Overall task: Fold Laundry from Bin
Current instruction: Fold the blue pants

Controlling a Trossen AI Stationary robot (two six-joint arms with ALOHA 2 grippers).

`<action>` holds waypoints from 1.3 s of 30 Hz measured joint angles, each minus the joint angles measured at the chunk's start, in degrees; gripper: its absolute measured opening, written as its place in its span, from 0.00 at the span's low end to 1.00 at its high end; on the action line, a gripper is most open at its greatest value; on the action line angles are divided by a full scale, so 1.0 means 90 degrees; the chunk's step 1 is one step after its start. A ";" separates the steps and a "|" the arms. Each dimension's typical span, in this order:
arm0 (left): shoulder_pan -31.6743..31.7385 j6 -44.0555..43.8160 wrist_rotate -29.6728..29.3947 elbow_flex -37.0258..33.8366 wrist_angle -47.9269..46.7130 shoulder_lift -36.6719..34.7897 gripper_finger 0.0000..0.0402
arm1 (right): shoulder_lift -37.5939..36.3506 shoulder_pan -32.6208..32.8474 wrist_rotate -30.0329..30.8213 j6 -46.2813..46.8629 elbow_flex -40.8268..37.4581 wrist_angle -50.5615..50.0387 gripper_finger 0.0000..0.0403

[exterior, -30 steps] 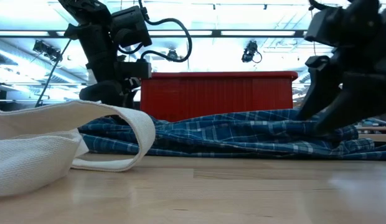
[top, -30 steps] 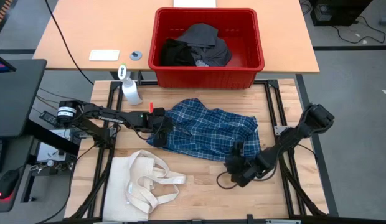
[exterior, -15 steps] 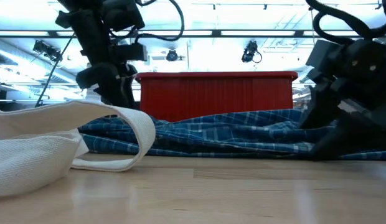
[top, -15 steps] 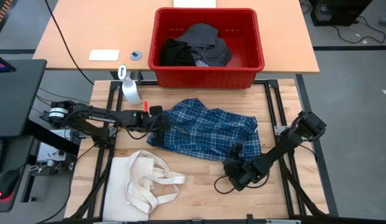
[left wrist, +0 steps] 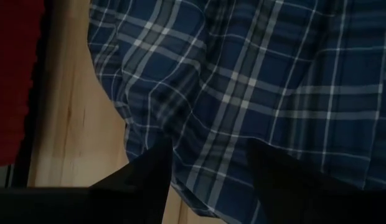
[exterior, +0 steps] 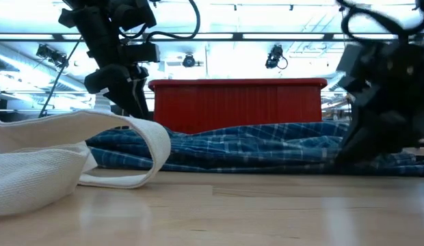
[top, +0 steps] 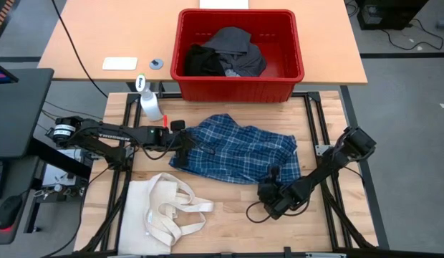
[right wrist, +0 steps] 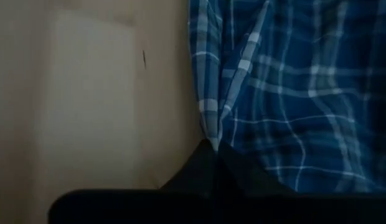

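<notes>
The blue plaid shirt lies crumpled flat on the wooden table, in front of the red bin. Dark grey and black laundry is heaped inside the bin. My left gripper is open just above the shirt's left edge and touches nothing. My right gripper is at the shirt's near right corner, shut on the cloth. In the low view the shirt stretches across the table between the two grippers. My right gripper pinches the shirt's edge at its near right corner between its two fingers. It comes slanting down from the table's right side, from farther back. The cloth puckers into a narrow fold at the fingertips. The shirt lies on the table.
A cream tote bag with long handles lies at the near left, and its handle loop stands up in the low view. A white spray bottle stands at the far left corner. Bare wood lies along the table's near edge.
My right gripper has sunk onto the shirt's near right corner and shut on its edge. My left gripper has risen a little above the shirt's left edge and stayed open. The shirt lies where it lay.
</notes>
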 joint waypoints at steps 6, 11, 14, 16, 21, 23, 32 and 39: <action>0.0000 -0.0007 0.0002 0.0000 0.0002 0.0000 0.52 | -0.0656 0.0001 -0.0024 -0.0025 0.0189 -0.0367 0.06; 0.0000 -0.0007 0.0002 0.0000 -0.0002 0.0002 0.52 | -0.1156 -0.0012 -0.0486 -0.0030 0.0196 -0.0484 0.03; 0.0000 -0.0010 0.0004 0.0000 0.0000 0.0002 0.52 | -0.1309 -0.0017 -0.0840 -0.0035 0.0196 -0.0504 0.05; 0.0000 -0.0007 0.0005 0.0000 -0.0002 0.0002 0.52 | -0.1353 -0.0017 -0.0927 -0.0035 0.0196 -0.0574 0.09; 0.0000 -0.0007 0.0005 0.0000 -0.0002 0.0002 0.52 | -0.1367 -0.0017 -0.0936 0.0246 0.0199 -0.0910 0.17; 0.0000 -0.0007 0.0007 0.0000 -0.0002 0.0002 0.52 | -0.1367 -0.0017 -0.0939 0.0340 0.0199 -0.0998 0.19; 0.0000 -0.0007 0.0007 -0.0002 -0.0002 0.0005 0.52 | -0.1367 -0.0017 -0.0994 0.0502 0.0044 -0.1038 0.20; -0.0001 -0.0005 0.0010 -0.0002 -0.0002 0.0007 0.52 | -0.1367 -0.0017 -0.1375 0.0595 -0.0032 -0.1200 0.21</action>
